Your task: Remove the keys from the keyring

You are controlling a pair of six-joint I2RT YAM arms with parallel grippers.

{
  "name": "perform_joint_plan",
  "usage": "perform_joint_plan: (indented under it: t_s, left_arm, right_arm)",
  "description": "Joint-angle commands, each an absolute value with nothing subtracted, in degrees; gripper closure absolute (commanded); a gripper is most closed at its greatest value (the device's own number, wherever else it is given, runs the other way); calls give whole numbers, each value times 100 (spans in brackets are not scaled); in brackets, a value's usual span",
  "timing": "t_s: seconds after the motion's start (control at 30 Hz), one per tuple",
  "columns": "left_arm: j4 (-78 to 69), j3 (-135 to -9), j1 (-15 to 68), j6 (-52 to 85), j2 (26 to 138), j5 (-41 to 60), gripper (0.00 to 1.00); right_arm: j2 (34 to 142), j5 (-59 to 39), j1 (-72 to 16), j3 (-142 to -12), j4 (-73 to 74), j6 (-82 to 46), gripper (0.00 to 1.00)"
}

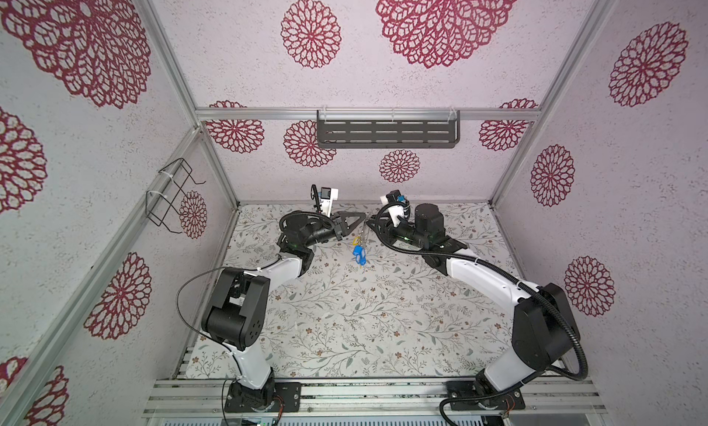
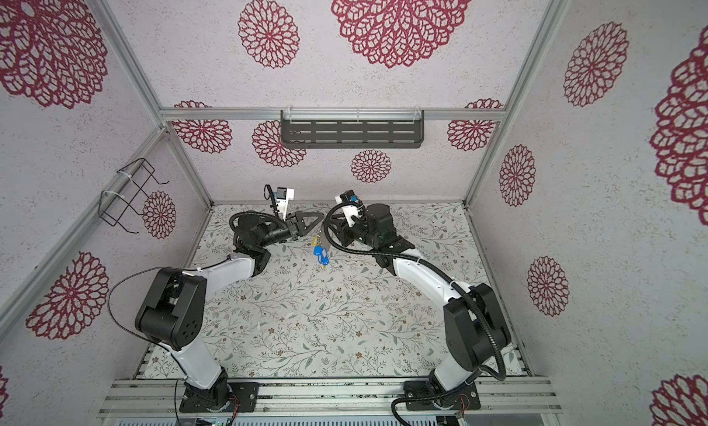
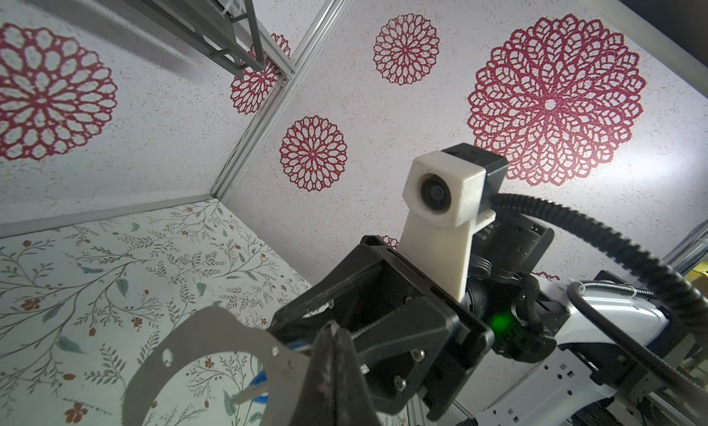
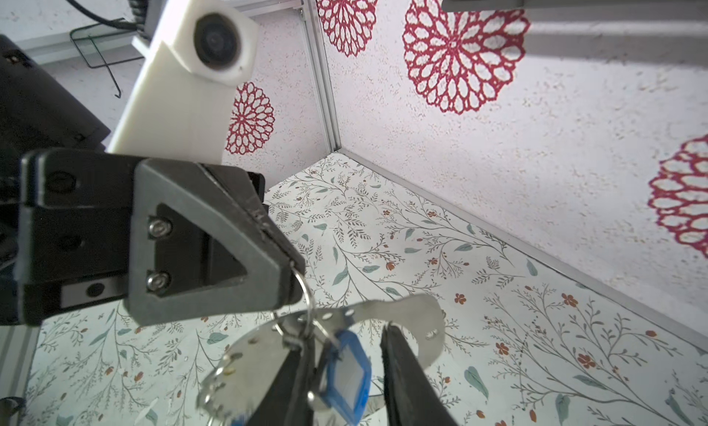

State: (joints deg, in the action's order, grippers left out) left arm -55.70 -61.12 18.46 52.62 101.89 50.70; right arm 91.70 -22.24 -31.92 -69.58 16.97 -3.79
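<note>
**Fig.** Left end effector [image 4: 293, 269], clamped shut on a split ring [image 4: 306, 295], suspends the keyring [image 4: 421, 316] above the surface [image 4: 498, 290] so the keys [image 1: 359, 254] dangle free. Right end effector [image 4: 341, 339], jaws apart, straddles a blue-tagged key [image 4: 346, 382], not yet gripping.

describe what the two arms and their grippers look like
Both the left arm and right arm have glossy white link shells with matte black joint housings. Each ends in a black gripper with triangular cut-out fingers: left gripper, right gripper. A white camera mount sits on each wrist. The right arm carries a ribbed black conduit; the left a thin black cable.
</note>
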Motion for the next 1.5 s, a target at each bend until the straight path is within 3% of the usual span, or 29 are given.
perform_joint_plan:
  t_s: [0.0, 0.3, 0.5, 1.07, 1.47]
  left_arm:
    - [-5973, -6327, 1859, 5487, 10062, 5181, 100]
    - [-6168, -6504, 1845, 5740, 10157, 5186, 100]
    - [-6203, -6465, 1849, 5766, 10136, 4904, 100]
    - [-7244, -5588, 2509, 5060, 10177, 2197, 100]
    - [-7555, -5408, 2577, 5044, 10191, 1822, 100]
  right_arm:
    - [8974, -2033, -3269, -7125, 1908, -210, 75]
    - [8844, -1827, -3314, -6974, 1837, -45, 100]
    - [8701, -1770, -3327, -6795, 1869, -25, 100]
    - [8930, -1727, -3753, -6775, 2033, -158, 100]
    - [8882, -1525, -3771, -6715, 1918, -99, 100]
